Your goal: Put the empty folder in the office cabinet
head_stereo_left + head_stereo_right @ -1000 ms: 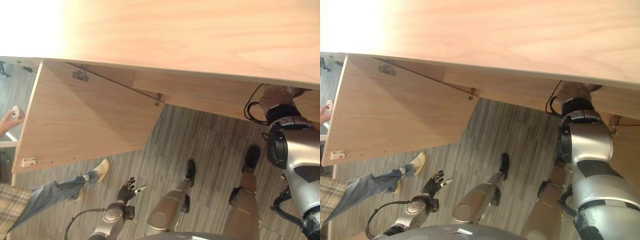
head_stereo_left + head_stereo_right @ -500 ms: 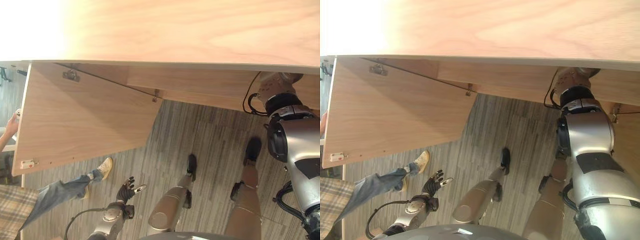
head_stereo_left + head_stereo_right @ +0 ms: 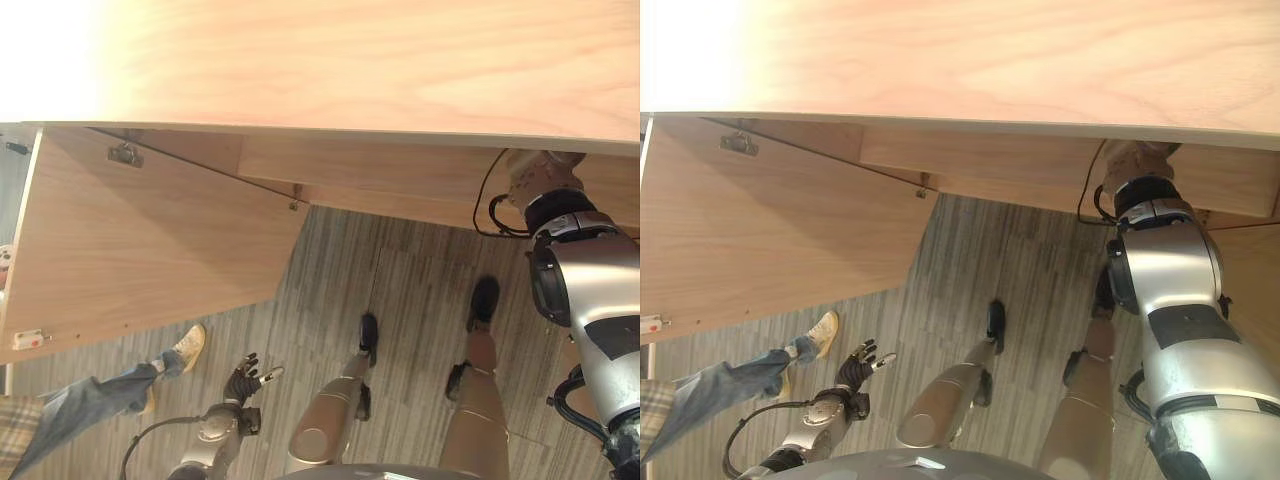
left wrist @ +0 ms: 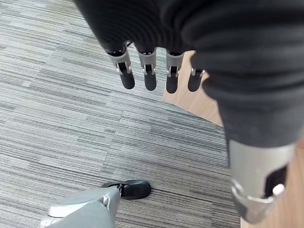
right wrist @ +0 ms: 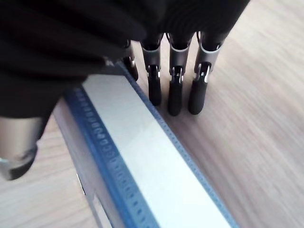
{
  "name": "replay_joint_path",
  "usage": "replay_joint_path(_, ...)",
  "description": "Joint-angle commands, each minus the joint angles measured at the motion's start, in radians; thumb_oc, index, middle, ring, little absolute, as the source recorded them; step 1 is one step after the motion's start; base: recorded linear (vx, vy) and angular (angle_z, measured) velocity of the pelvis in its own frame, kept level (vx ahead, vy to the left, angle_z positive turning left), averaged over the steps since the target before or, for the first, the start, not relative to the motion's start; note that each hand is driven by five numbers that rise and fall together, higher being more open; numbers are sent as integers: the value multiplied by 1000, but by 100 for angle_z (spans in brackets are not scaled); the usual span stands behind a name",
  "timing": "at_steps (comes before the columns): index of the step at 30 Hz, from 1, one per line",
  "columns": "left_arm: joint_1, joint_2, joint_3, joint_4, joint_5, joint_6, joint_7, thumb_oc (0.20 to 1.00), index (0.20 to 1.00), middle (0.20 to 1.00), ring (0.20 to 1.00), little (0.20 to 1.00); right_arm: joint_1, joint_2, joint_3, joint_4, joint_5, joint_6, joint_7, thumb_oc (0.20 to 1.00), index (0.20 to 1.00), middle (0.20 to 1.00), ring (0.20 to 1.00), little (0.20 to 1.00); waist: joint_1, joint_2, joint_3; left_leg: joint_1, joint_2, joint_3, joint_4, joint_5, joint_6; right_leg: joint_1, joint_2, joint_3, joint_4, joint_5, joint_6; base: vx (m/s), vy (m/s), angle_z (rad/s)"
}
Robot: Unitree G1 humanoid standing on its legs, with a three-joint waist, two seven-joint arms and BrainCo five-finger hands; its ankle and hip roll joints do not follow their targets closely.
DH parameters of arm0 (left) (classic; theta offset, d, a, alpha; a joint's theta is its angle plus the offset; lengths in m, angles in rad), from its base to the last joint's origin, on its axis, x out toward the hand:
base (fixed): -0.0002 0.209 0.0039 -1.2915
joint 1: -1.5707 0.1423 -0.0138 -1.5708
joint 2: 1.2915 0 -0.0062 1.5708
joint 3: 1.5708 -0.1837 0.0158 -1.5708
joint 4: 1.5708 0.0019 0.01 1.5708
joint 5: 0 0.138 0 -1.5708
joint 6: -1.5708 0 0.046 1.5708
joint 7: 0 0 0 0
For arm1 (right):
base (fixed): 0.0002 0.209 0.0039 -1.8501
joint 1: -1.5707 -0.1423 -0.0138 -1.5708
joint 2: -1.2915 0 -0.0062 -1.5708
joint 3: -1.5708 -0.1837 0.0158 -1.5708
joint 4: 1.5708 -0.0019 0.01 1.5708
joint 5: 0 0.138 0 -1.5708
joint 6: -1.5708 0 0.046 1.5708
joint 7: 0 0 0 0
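Folder (image 5: 142,156) inside the cabinet (image 3: 400,170), right hand (image 5: 173,85) alongside with fingers straight — not clasping. Likely stiff, light (slick edges); best pinched at the spine. Left hand (image 4: 147,71) relaxed, empty.

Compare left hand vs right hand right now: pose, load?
The left hand hangs low over the carpet floor, holding nothing; the right hand is reached into the cabinet with its fingers lying straight along the blue-edged folder. Shared: both have straight fingers, neither curled shut.
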Motion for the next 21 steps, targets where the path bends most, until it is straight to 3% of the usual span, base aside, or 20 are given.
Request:
replay_joint_path(1,-49,80,-7,57,16,7,15,1000,1000,1000,1000,1000,-47,-11,38,42,38,7,30,1000,1000,1000,1000,1000,51,12,22,134,59,-4,16,-75,-32,-23,-23,6,109,-94,91,0,0,0)
replay_joint_path(7,-54,84,4,89,31,15,17,1000,1000,1000,1000,1000,-19,-2,15,97,84,36,42,1000,1000,1000,1000,1000,35,-6,18,151,49,0,25,-99,-31,-4,-27,7,104,-90,93,2,9,-1)
replay_joint_path(8,-212,77,8,144,7,24,84,1000,1000,1000,1000,1000,-7,39,37,91,83,31,44,1000,1000,1000,1000,1000,6,-19,22,156,50,9,30,-106,-33,-4,-23,11,105,-89,93,22,66,-3)
replay_joint_path(11,-262,28,-23,141,-19,21,129,1000,1000,1000,1000,1000,18,201,55,98,132,41,9,1000,1000,1000,1000,1000,-27,-41,27,163,51,19,34,-115,-34,-8,-24,23,103,-78,93,-3,36,0)
replay_joint_path(16,-317,5,-19,163,-44,46,155,1000,1000,1000,1000,1000,40,246,71,72,144,45,-14,1000,1000,1000,1000,1000,-53,-64,31,175,50,27,31,-115,-36,1,-20,25,97,-76,93,1,-5,-14)
replay_joint_path(21,-507,-71,-23,267,-88,71,224,1000,1000,1000,1000,1000,140,335,121,-13,121,44,-31,1000,1000,1000,1000,1000,-112,-103,42,193,51,38,22,-115,-39,6,-10,36,93,-71,91,0,-3,-5)
